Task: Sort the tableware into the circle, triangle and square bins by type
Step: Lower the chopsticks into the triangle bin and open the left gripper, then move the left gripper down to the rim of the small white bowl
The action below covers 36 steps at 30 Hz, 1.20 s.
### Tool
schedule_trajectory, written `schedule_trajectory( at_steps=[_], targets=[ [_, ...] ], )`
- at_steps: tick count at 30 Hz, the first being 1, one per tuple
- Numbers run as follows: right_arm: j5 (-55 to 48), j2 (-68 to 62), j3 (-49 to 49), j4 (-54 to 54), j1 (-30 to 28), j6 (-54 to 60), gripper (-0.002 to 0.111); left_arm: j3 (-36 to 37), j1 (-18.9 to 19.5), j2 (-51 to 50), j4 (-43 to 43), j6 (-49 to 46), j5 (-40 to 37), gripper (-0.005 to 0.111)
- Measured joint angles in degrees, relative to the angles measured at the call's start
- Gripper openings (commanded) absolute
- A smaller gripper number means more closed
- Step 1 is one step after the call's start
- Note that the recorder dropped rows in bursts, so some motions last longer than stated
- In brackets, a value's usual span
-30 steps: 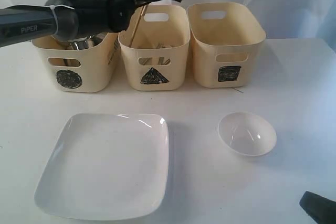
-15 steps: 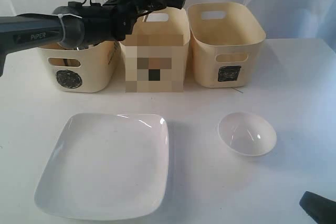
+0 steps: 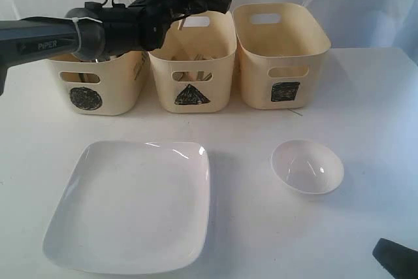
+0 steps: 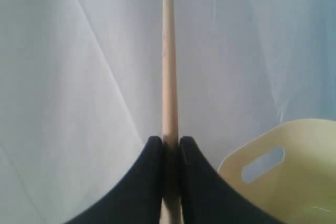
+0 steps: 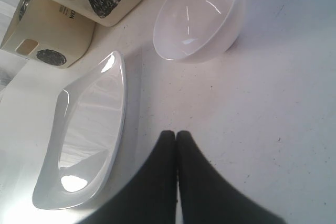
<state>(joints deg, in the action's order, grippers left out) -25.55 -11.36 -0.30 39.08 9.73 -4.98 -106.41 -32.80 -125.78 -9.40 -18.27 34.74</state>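
The left gripper (image 4: 170, 145) is now slightly lower above the triangle bin (image 3: 219, 63), still holding its wooden chopstick (image 4: 168, 51).

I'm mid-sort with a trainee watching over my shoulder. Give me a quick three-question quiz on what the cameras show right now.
1. True or false: the right gripper is shut on the white round dish.
2. What does the left gripper hold? A) a steel fork B) a wooden chopstick C) a spoon
3. How many pieces of tableware lie on the table?
Key: 1. False: it is shut on nothing, and the dish sits apart from it. 2. B. 3. Two: the large white square plate and the white round dish.
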Motion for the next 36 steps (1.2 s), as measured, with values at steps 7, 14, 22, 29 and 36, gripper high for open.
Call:
schedule_trajectory(
  at_steps=[7,14,22,29,36],
  targets=[
    [0.0,0.0,0.0,0.0,0.0,0.0,0.0,0.0,0.0,0.7,0.0,0.0,-4.4,0.023],
    [0.0,0.0,0.0,0.0,0.0,0.0,0.0,0.0,0.0,2.1,0.0,-0.1,-10.4,0.042],
    [0.0,0.0,0.0,0.0,0.0,0.0,0.0,0.0,0.0,2.2,0.0,-0.1,-11.1,0.042],
    [0.0,0.0,0.0,0.0,0.0,0.0,0.0,0.0,0.0,4.1,0.0,0.0,-16.2,0.042],
    [0.0,0.0,0.0,0.0,0.0,0.0,0.0,0.0,-2.2,8.8,0.1,0.1,-33.2,0.042]
  ],
)
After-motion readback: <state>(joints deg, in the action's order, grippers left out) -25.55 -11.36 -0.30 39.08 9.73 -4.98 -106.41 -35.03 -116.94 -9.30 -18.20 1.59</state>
